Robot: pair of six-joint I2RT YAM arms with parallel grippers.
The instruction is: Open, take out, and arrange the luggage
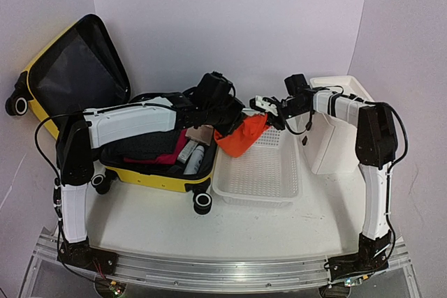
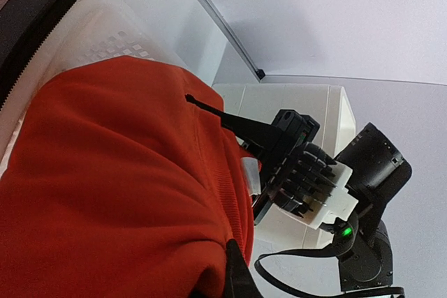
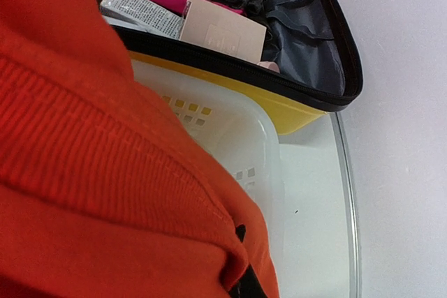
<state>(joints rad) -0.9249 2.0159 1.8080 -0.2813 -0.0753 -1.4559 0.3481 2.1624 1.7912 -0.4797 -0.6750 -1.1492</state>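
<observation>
Above the basket, left gripper and right gripper are clamping tight on an orange cloth (the left wrist view is showing the right fingers pinching)

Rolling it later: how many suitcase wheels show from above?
3: one wheel on the raised lid, far left; one at the near-left corner of the base; one at its near-right corner, beside the basket. Others may be hidden.
</observation>
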